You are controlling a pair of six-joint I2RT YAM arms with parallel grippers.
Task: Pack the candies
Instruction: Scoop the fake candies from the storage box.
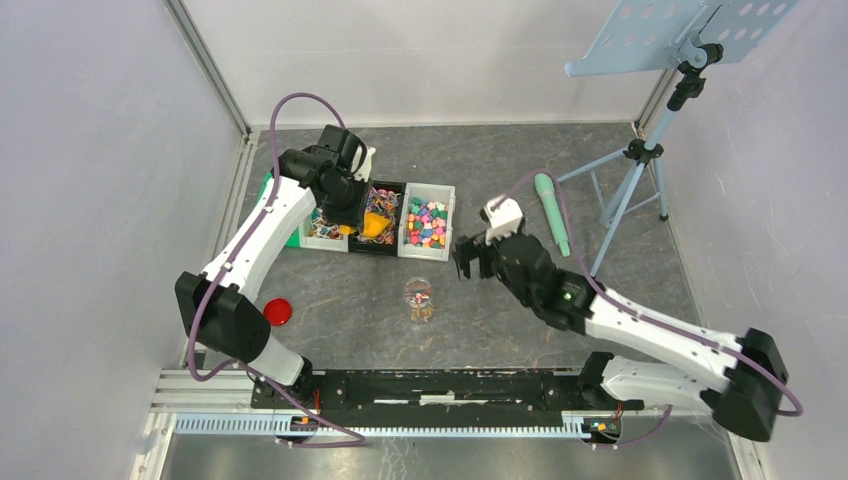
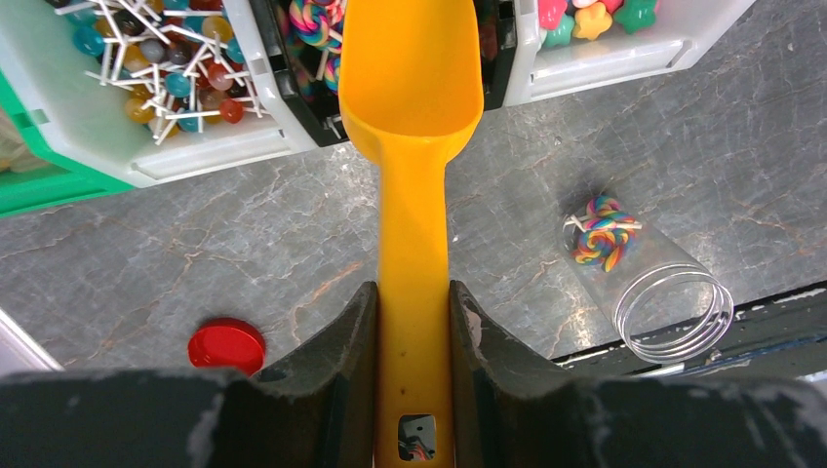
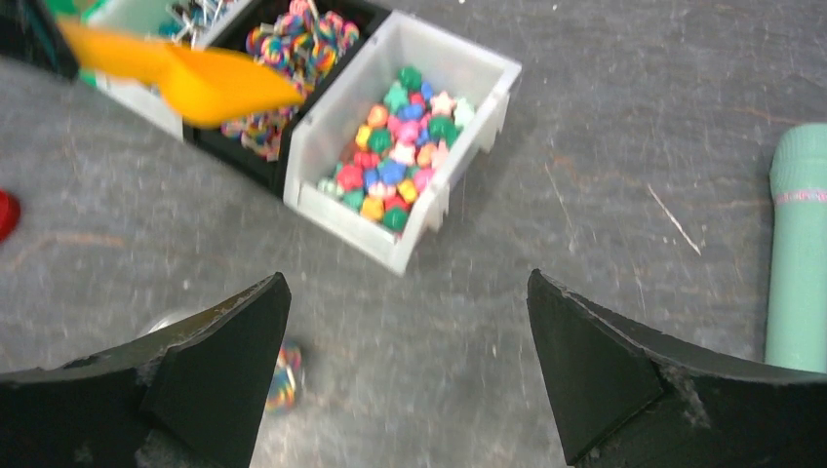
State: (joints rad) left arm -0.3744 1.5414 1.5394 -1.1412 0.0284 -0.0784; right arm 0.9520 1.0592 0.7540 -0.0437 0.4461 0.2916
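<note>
The candies (image 1: 428,222) are small multicoloured star-shaped sweets in a white bin; they also show in the right wrist view (image 3: 395,161) and at the top edge of the left wrist view (image 2: 585,18). My left gripper (image 1: 347,195) is shut on the handle of the orange scoop (image 2: 414,117), whose bowl hangs over the black bin of rainbow lollipops (image 1: 380,212); no candy shows in it. A clear jar (image 1: 420,297) stands in front of the bins with a rainbow lollipop (image 2: 603,231) inside. My right gripper (image 1: 475,257) is open and empty, to the jar's right.
A white bin of round lollipops (image 2: 156,78) and a green bin (image 1: 285,225) sit left of the black bin. A red lid (image 1: 278,311) lies near the left arm. A teal cylinder (image 1: 552,212) and a music stand's tripod (image 1: 630,190) are at the right.
</note>
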